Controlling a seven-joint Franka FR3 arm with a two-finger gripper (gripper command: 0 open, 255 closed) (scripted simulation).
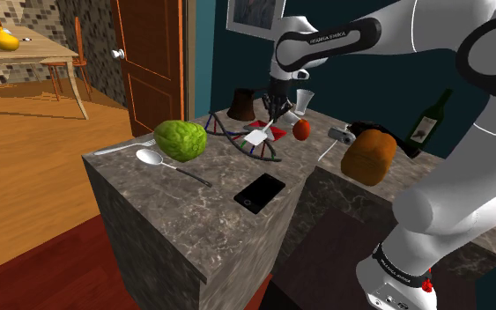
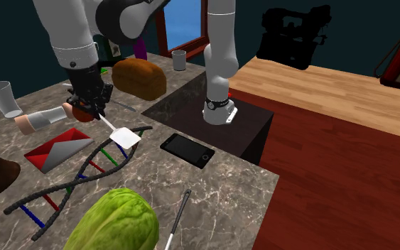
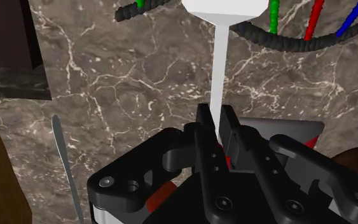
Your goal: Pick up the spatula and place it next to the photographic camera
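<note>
White and thin, the spatula (image 3: 219, 70) sat clamped by its handle in the gripper (image 3: 215, 118), its blade pointing away and down over the DNA helix model (image 2: 84, 174). It looked lifted off the marble bench (image 2: 226, 177), and I judged that gripping it near the handle's end let the blade clear the helix's strands. A red envelope (image 2: 60, 149) lay just beside the helix, below the gripper. I could see the photographic camera beside the bread loaf, but the placing was not yet done.
</note>
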